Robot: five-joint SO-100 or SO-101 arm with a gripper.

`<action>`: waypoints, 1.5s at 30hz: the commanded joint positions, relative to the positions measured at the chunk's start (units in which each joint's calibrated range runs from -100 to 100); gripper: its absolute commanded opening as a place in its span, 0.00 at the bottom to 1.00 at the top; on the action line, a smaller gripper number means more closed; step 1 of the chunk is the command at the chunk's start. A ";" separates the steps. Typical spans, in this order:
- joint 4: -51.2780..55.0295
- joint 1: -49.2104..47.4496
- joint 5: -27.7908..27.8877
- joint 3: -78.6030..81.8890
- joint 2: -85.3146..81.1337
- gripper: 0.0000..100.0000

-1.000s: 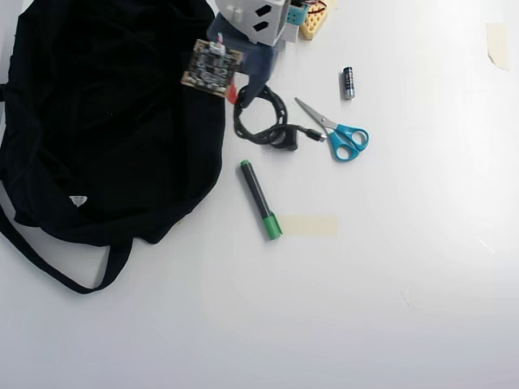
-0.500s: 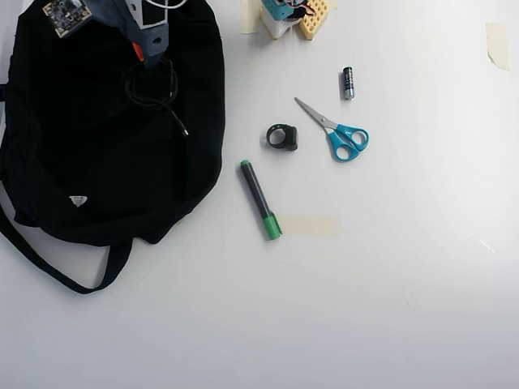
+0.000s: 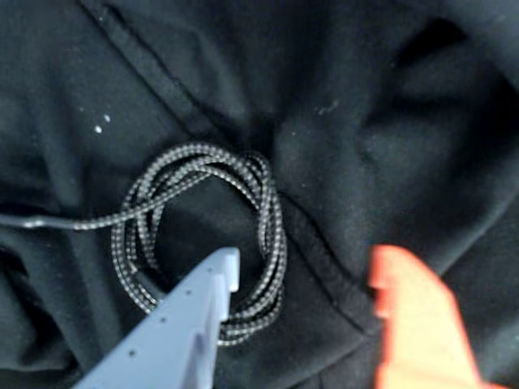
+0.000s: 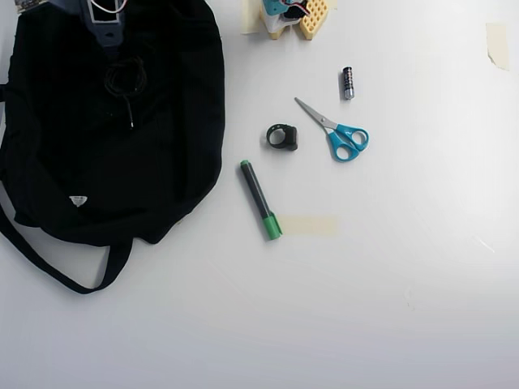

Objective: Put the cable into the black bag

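Note:
The cable (image 3: pixel 203 235) is a braided black-and-white cord wound into a loose coil. It lies on the black fabric of the bag (image 3: pixel 389 121), with one end trailing to the left. My gripper (image 3: pixel 304 271) is open just above it. The blue-grey finger (image 3: pixel 195 316) covers the coil's lower edge, and the orange finger (image 3: pixel 413 316) is to the right over bare fabric. Nothing is between the jaws. In the overhead view the cable (image 4: pixel 124 79) sits on the upper part of the bag (image 4: pixel 178 121), right below my gripper (image 4: pixel 112 49).
On the white table to the right of the bag are a green-capped marker (image 4: pixel 259 198), a small black ring-shaped part (image 4: pixel 281 136), blue scissors (image 4: pixel 336 134) and a battery (image 4: pixel 348 83). A strip of tape (image 4: pixel 308 225) is next to the marker. The bag strap (image 4: pixel 57 267) loops out at the lower left.

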 commanded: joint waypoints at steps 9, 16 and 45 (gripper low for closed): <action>8.68 -6.41 -0.76 -2.98 -2.54 0.03; 15.57 -31.91 -0.76 5.65 -40.46 0.02; 4.55 -66.24 -0.76 66.48 -99.14 0.02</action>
